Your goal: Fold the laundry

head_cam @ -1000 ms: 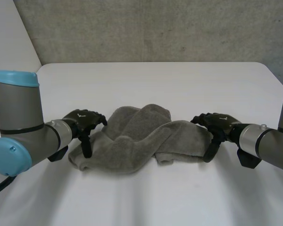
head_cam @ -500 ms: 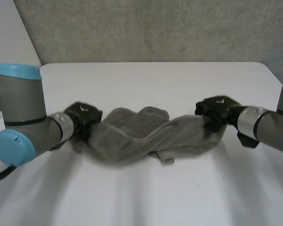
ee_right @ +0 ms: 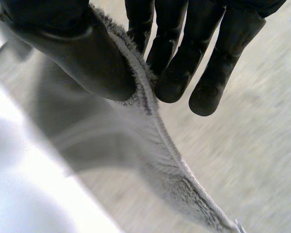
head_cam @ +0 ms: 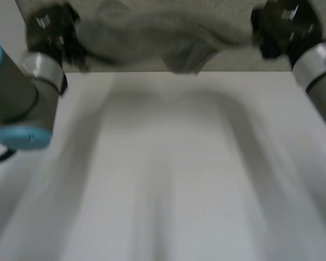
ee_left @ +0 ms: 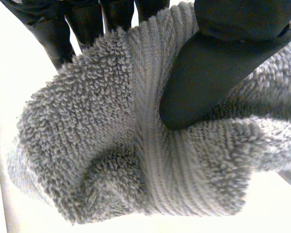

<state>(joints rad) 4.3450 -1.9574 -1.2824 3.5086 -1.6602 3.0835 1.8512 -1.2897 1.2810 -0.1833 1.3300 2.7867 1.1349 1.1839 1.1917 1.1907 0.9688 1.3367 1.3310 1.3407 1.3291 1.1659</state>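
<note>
A grey terry towel (head_cam: pixel 152 38) hangs in the air between my two hands, high above the white table (head_cam: pixel 174 163), sagging in the middle. My left hand (head_cam: pixel 51 27) is shut on the towel's left end; in the left wrist view its thumb (ee_left: pixel 208 73) presses a bunched fold of the towel (ee_left: pixel 116 145) against the fingers. My right hand (head_cam: pixel 282 27) is shut on the right end; in the right wrist view the thumb (ee_right: pixel 82 53) and fingers (ee_right: pixel 174 73) pinch the hemmed edge of the towel (ee_right: pixel 155 145), which trails away from the hand.
A grey wall (head_cam: pixel 233 60) stands behind the table's far edge. The left arm (head_cam: pixel 16 98) and right arm (head_cam: pixel 320 76) rise at the table's two sides.
Both hands closed on the towel's ends and lifted it off the table, up and away from me. The towel now hangs stretched between them.
</note>
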